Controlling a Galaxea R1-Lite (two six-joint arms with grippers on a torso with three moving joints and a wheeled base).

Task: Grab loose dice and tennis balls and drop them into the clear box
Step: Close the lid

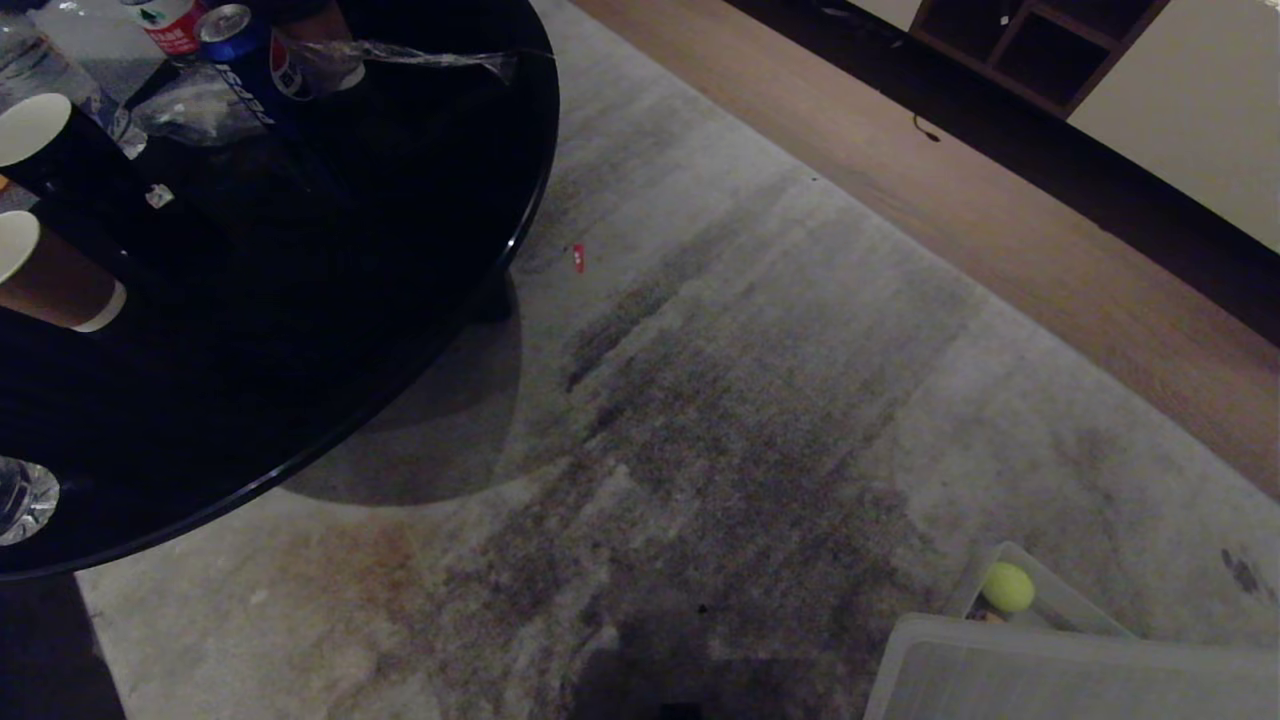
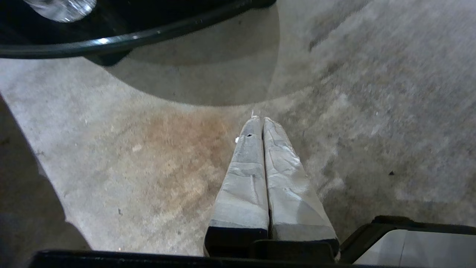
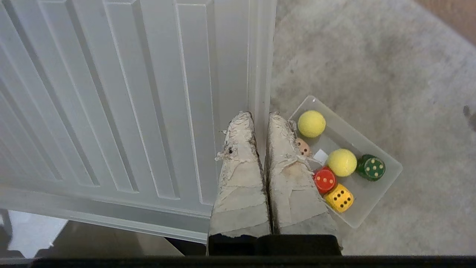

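Clear plastic: I read the clear box [image 3: 372,203] on the grey carpet [image 3: 372,56], near and to the robot's right, just beside the ribbed lid [image 3: 111,93].
Tennis balls: both tennis balls [image 3: 311,123] lie inside the box.
Dice: red die [image 3: 324,180], yellow die [image 3: 339,197] and dark green die [image 3: 371,167] are inside; the beige-pink die [image 3: 304,147] shows partly behind my right finger, also in the box.
Progress: I judge collection complete; I see no loose dice or balls on the carpet in any view.
Remaining: in my estimate, nothing beyond confirming the floor outside the views.
Right gripper [image 3: 260,119]: clenched, empty, hanging above the lid edge.
Left gripper [image 2: 262,121]: clenched, empty, over bare carpet near the black table [image 2: 148,33].
Writing: blue can [image 1: 250,70] on the far-left table reads "PEPSI"; the red-labelled bottle [image 1: 165,25] is unreadable.
Sticker: white sticker [image 3: 320,156] in the box, no legible text.
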